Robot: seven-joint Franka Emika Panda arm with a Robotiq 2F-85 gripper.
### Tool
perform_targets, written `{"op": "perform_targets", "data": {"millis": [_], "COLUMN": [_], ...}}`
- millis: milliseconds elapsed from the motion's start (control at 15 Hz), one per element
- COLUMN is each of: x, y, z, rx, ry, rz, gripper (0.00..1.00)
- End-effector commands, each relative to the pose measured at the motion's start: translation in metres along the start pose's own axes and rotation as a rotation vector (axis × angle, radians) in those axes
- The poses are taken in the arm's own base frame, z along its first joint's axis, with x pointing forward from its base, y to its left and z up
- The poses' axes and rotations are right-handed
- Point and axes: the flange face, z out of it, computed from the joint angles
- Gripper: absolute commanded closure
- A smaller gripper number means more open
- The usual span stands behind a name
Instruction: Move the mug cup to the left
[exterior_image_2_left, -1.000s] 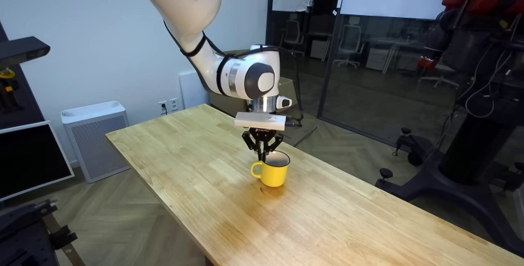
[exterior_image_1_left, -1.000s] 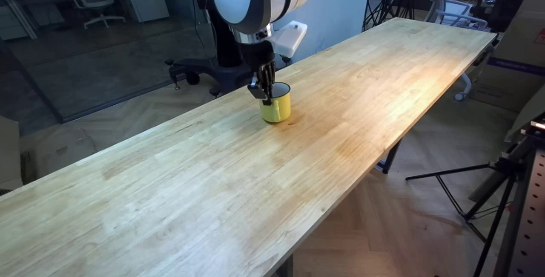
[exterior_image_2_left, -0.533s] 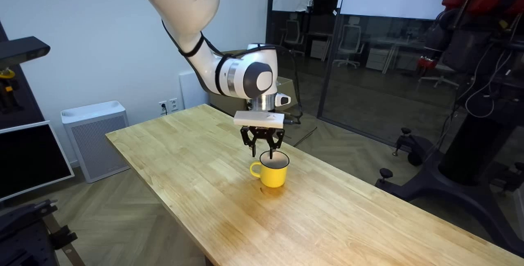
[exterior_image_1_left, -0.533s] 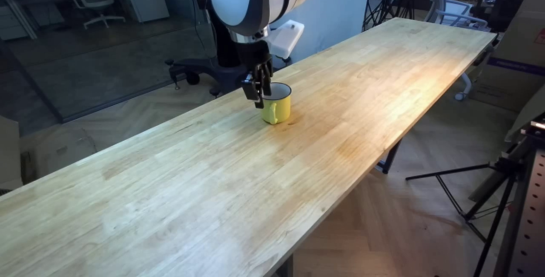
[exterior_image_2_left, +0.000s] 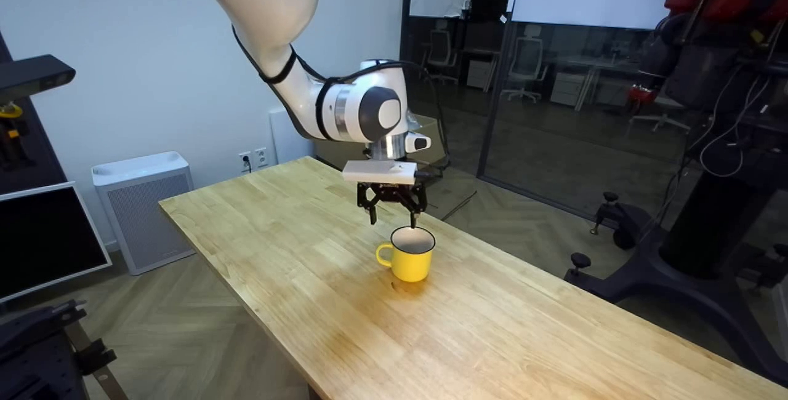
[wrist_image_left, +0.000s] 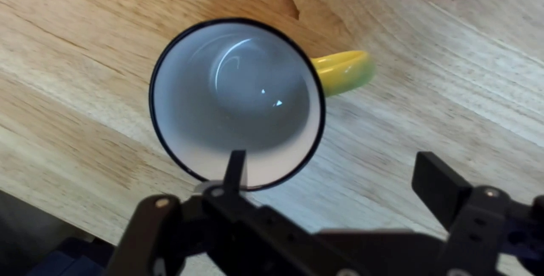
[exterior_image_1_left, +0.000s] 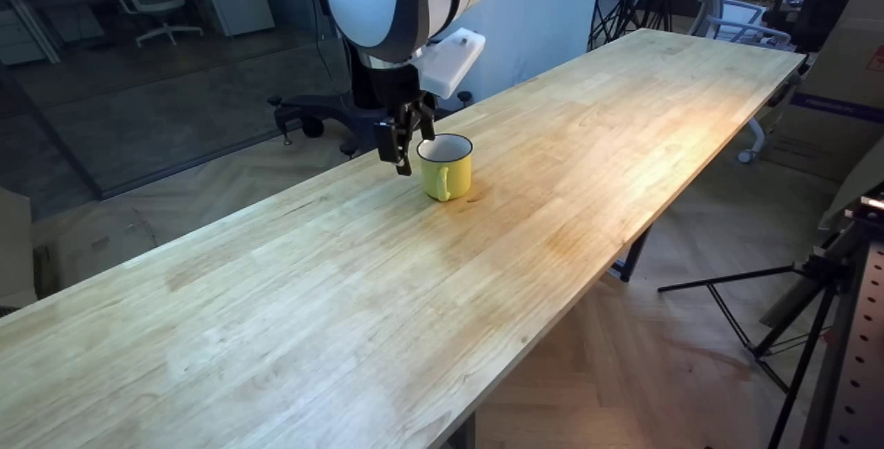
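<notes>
So the mug [exterior_image_2_left: 411,260] is standing upright on the tabletop [exterior_image_2_left: 277,234], and the claw [exterior_image_2_left: 393,224] is spread wide just beside it, pinching nothing. In the wrist view one finger [wrist_image_left: 233,174] overlaps the mug's rim [wrist_image_left: 238,20], while the other hangs clear of the mug on its handle [wrist_image_left: 344,72] side. Can't tell if anything touches. Looks to me like the claw just let go of the mug and is backing away. For another grab, I'd raise it a bit, get the claw straight above the mug's rim, then drop so one finger ends up inside and one outside, pinching just beside the handle, not on it. That glossy finish probably slips, so squeeze firmly, lift barely off the tabletop and set the mug down flat.
</notes>
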Motion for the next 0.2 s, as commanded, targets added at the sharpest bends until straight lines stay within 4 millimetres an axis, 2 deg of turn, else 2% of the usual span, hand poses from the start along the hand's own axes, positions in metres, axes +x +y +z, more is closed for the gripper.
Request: {"op": "perform_targets", "data": {"millis": [0, 133], "x": [-0.0068, -0.0083], "y": [-0.0049, -0.0069], "z": [-0.0179, -0.0219], "rx": [0.044, 0.069], "ry": [-0.019, -0.024], "rz": [0.037, 0.049], "gripper": [0.0, 0.0]}}
